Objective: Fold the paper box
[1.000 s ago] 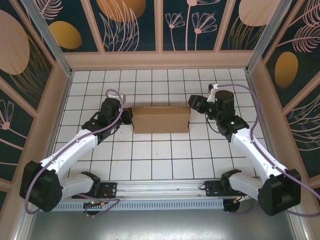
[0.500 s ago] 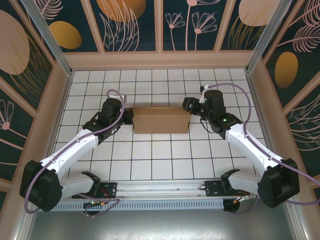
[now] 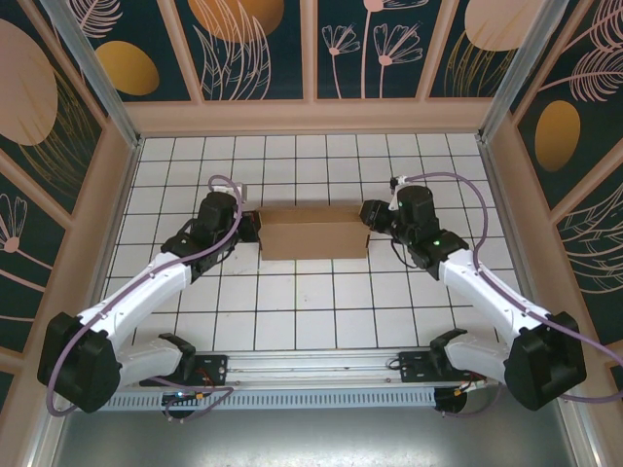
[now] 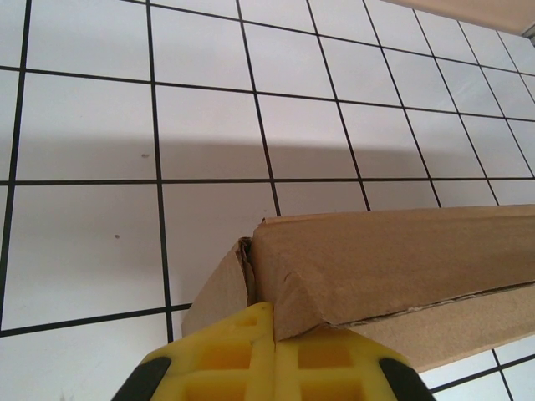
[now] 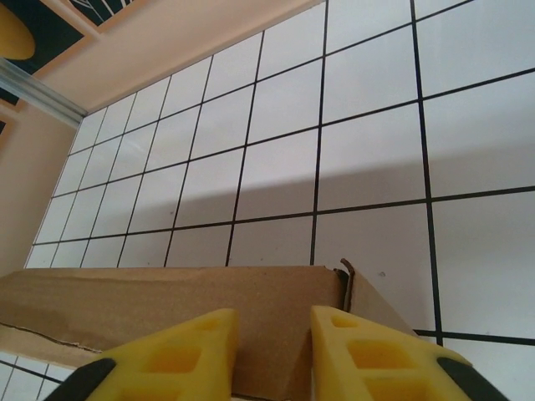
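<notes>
One upright brown corrugated-cardboard paper box (image 3: 313,232) stands on the white tiled table (image 3: 311,311), midway between the side edges and nearer the far edge, with bare tiles all round. Two grippers meet it: the left gripper (image 3: 252,230) is clenched against its left end, and the right gripper (image 3: 371,215) has its jaws parted at its right end.

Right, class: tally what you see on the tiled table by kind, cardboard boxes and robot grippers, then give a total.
paper box: 1
grippers: 2, the left gripper and the right gripper
Total: 3
</notes>
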Controlling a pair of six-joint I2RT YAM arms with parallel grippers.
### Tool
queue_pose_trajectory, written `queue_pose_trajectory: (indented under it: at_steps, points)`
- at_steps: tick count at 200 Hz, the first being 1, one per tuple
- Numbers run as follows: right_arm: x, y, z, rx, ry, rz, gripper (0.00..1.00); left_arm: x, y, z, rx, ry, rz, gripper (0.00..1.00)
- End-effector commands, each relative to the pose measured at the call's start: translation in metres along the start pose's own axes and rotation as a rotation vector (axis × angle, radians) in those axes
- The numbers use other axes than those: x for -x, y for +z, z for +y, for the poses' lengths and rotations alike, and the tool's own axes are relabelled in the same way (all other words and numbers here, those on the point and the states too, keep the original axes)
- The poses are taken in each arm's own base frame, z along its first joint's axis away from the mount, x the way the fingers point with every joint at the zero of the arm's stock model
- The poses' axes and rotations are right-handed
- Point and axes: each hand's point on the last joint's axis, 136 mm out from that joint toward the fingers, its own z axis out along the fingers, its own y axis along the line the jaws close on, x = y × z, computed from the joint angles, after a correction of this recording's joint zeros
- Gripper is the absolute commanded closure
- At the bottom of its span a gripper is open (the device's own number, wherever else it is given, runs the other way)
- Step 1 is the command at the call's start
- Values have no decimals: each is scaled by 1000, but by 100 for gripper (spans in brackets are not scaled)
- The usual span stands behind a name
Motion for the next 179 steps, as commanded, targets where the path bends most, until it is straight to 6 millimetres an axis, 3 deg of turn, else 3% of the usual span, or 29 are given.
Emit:
queue_pose_trajectory:
  at_steps: [1,17,55,77,179]
  points:
    - [-25,3,-19,-54,-17,57,74,-68,3,31,98,-7,235,100]
    - [-27,2,-22,-62,-21,58,74,-67,1,26,76,-17,233,97]
    - [-26,3,-23,-80,-6,52,74,-61,-9,6,-24,-88,221,68]
    - [-20,1,-19,-79,2,30,73,-53,-18,-1,-57,-109,199,59]
    - [5,2,-9,-131,64,-31,72,-34,-33,-21,-118,-116,189,52]
